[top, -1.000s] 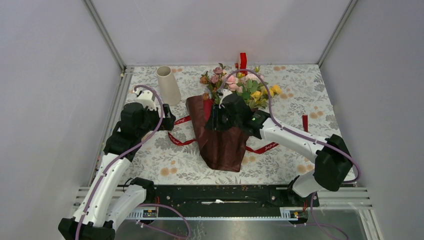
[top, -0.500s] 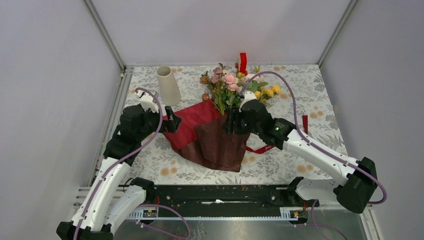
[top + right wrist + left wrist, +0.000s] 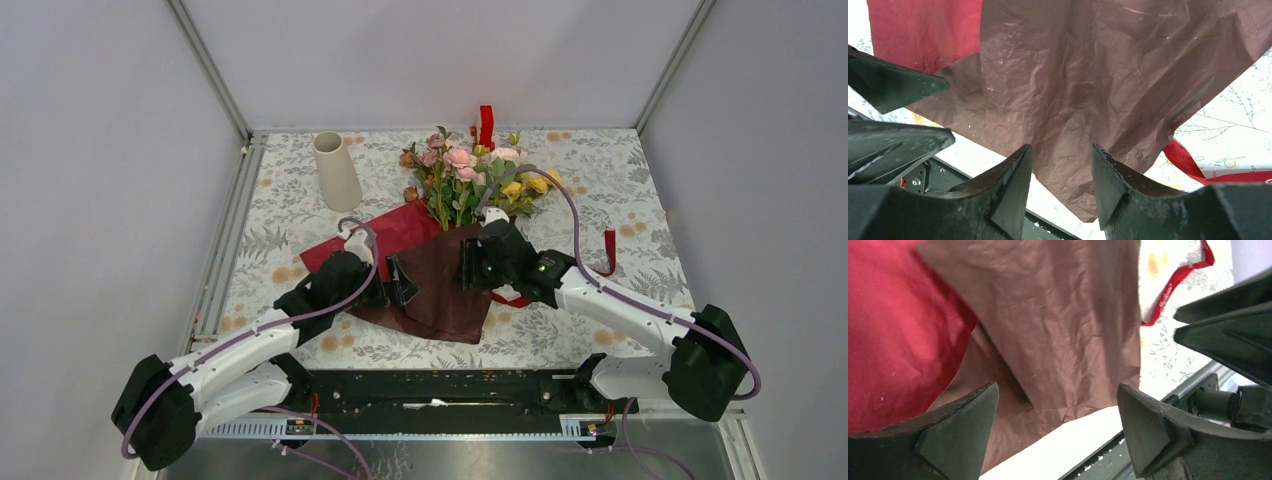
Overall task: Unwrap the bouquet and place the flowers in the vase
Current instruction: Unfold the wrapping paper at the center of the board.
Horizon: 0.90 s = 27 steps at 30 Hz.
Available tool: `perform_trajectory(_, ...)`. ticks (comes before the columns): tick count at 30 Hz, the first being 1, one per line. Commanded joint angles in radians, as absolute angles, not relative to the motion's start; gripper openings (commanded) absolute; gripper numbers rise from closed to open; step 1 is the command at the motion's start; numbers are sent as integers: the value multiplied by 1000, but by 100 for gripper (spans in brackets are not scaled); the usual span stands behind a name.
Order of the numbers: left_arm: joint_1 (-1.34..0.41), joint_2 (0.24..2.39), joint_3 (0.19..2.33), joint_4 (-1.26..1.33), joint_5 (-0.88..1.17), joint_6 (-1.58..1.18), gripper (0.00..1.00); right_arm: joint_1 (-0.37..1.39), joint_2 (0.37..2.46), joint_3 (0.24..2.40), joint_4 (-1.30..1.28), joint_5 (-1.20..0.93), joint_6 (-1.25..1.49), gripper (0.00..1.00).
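Bouquet lying lengthwise near-to-far, flowers at far end, wrapping paper tapering nearward; left gripper spread wide, empty; right gripper half-parted over paper, nothing held.

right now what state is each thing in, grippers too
wrapping paper: partly opened, one flap still folded over, crinkled
flowers: bunched, lying at the paper's far edge
vase: upright, no flowers in it
red ribbon: undone, lying loose
left gripper: open, over the paper
right gripper: open, over the paper
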<state>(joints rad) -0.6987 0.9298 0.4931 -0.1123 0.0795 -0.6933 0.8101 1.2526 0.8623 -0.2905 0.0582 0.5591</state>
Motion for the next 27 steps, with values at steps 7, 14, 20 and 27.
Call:
perform_trajectory(7,-698,945,301,114,-63,-882,97,832,1265,833,-203,26,582,53)
perform_trajectory(14,-637,825,160,106,-136,-963,98,874,1317,870,-190,45,580,53)
perform_trajectory(20,-600,681,100,10,-194,-979,99,946,1420,959,-210,97,562,55)
perform_trajectory(27,-588,595,91,-85,-213,-981,99,1046,1556,1102,-267,180,542,60)
